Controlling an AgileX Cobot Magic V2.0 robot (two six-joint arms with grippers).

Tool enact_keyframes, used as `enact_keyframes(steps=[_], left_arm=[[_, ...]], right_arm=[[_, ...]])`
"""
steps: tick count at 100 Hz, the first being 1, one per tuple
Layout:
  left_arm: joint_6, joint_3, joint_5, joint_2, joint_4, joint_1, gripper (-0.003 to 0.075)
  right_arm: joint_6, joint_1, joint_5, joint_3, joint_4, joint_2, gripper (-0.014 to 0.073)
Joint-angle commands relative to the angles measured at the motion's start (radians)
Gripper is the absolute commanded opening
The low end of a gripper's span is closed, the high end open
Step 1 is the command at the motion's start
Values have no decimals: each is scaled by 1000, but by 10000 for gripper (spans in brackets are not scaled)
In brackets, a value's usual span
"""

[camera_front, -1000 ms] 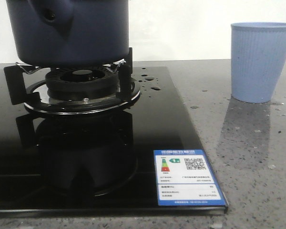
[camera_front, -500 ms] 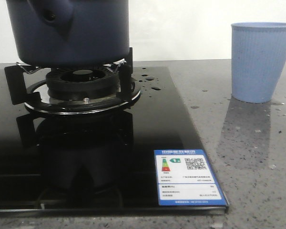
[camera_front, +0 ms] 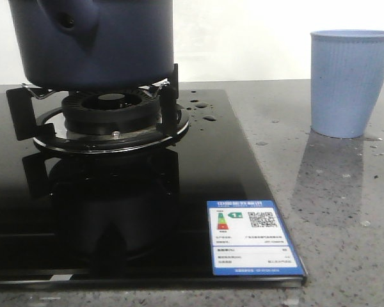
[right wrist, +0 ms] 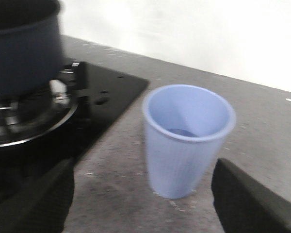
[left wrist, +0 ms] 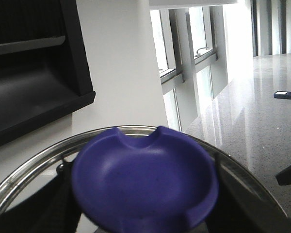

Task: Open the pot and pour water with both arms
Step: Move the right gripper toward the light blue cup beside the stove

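Observation:
The dark navy pot stands on the gas burner, its stubby handle with a round hole facing me; its top is cut off in the front view. It also shows in the right wrist view. My left gripper is shut on the blue-purple knob of a glass lid with a steel rim, held up in the air. My right gripper is open, hovering low with the light blue ribbed cup just ahead between its fingers. Neither gripper shows in the front view.
The black glass hob carries an energy label at its front right corner. Water drops lie beside the burner. The cup stands on the grey stone counter, right of the hob.

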Motion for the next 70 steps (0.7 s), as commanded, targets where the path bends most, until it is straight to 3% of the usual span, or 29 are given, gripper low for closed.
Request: enact_keyframes(steps=[1,13,44,70], left_arm=[[-12,-40,-17,-39,-94,1,270],[-36,-40,-17,-42,-94,1,270],[-38,-40,-17,-42,-94,1,270],[-38,-40,-17,-42,-94,1,270]], right_arm=[[7,-88,-206,13,-13,1,519],[8,-158,-367,38,17,21,519],[8,-160,-388,36,43,118,521],[8,-154,-523,36,38,281,521]])
